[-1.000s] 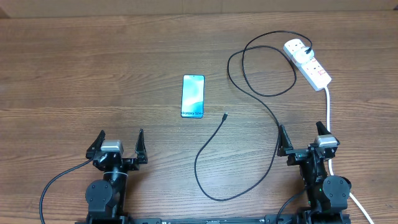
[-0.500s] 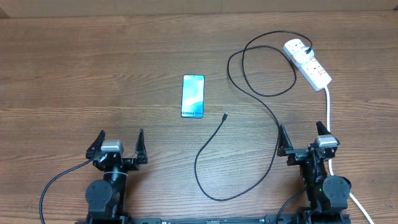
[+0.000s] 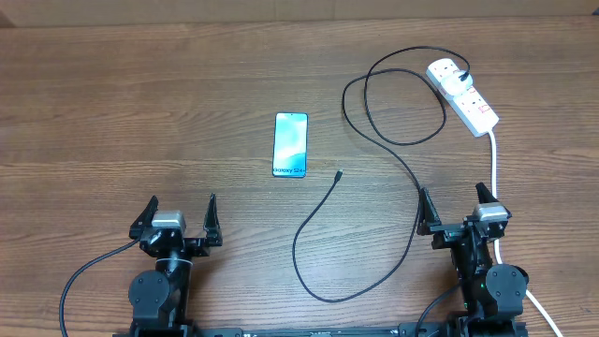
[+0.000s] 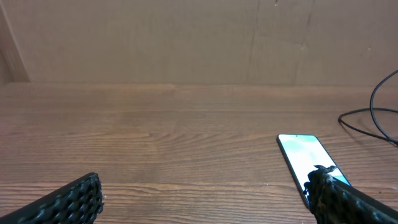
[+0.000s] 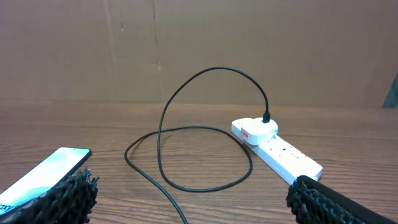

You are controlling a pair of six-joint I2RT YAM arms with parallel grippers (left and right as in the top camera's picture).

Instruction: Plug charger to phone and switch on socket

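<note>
The phone (image 3: 291, 145) lies flat mid-table, screen up, lit light blue; it also shows in the left wrist view (image 4: 301, 157) and the right wrist view (image 5: 46, 171). The charger (image 3: 374, 187) is a thin black cable looping from the socket to a free connector tip (image 3: 338, 174) just right of the phone; its loop shows in the right wrist view (image 5: 186, 143). The socket (image 3: 463, 94), a white power strip, sits at the far right, also in the right wrist view (image 5: 277, 146). My left gripper (image 3: 180, 217) and right gripper (image 3: 457, 208) are open and empty near the front edge.
The socket's thick white cord (image 3: 494, 164) runs down the right side past my right arm. A white plug adapter (image 5: 255, 129) sits on the socket's far end. A brown wall stands behind the wooden table (image 3: 140, 112).
</note>
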